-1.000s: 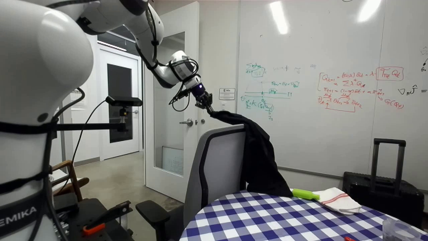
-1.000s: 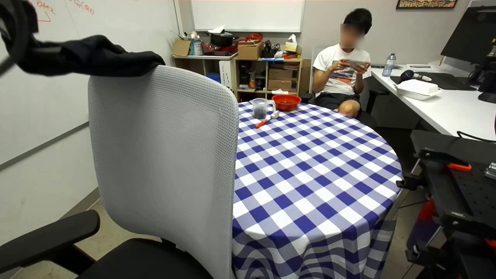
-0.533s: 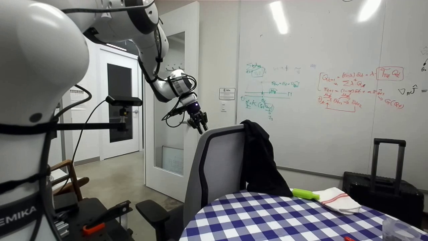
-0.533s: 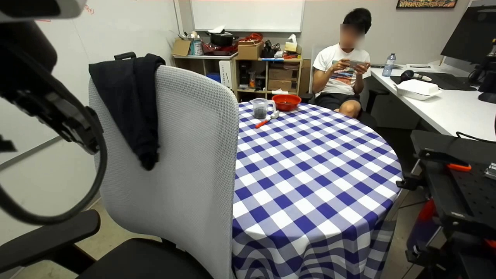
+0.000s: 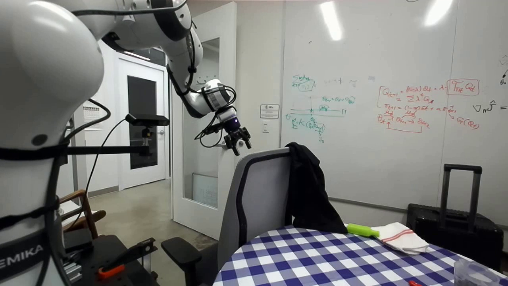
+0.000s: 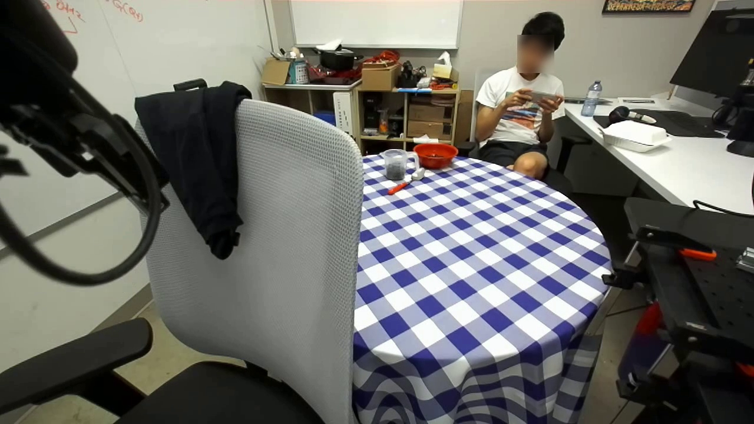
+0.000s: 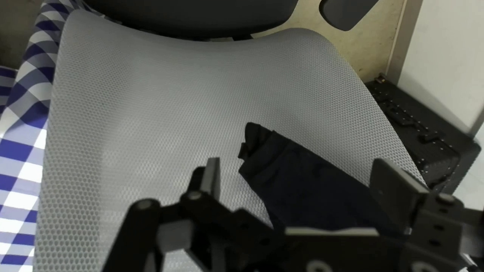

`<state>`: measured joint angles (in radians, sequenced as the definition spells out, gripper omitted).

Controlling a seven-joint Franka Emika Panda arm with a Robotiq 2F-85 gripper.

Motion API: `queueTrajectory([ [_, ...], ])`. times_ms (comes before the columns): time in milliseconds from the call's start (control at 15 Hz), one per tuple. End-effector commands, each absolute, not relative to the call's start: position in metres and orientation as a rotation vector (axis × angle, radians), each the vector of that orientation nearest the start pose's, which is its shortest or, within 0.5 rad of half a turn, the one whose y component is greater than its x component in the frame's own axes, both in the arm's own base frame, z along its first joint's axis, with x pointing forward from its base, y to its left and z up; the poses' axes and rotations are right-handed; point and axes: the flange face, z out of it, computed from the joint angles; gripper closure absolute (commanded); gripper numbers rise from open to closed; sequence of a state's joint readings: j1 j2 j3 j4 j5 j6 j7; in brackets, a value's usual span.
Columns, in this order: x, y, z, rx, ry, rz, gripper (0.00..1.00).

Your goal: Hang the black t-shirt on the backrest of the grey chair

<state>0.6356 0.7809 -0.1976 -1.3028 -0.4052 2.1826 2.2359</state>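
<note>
The shirt point(image 6: 191, 147) hangs over the top edge of the chair point(image 6: 283, 235): a narrow end droops on the chair's seat side, and in an exterior view the longer part hangs down the chair's back to about the rim of the table point(image 5: 293, 262); whether it touches there I cannot tell. The gripper point(image 5: 243, 149) is unclenched, its fingers point(image 7: 395, 189) well apart, and hangs tilted downward near the chair's top on the seat side. In the wrist view the shirt's narrow end lies against the chair beyond them. Behind the chair, the table bears a towel point(image 5: 403, 238), a bowl point(image 6: 436, 162) and a jug point(image 6: 389, 157); a man point(image 6: 518, 109) sits past it, well apart from the chair
</note>
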Motion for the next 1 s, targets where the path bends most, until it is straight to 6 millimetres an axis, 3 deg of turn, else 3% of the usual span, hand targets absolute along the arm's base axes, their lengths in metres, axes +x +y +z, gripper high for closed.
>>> queueTrajectory([
  [0,0.683,0.299,0.319,-2.306,2.048,-0.706,0.00],
  [200,0.691,0.248,0.338,-2.310,2.056,-0.642,0.00],
  [467,0.691,0.181,0.385,-2.251,2.071,-0.462,0.00],
  [733,0.674,0.108,0.434,-2.270,2.025,-0.330,0.00],
  [933,0.654,0.041,0.439,-2.461,1.966,-0.431,0.00],
])
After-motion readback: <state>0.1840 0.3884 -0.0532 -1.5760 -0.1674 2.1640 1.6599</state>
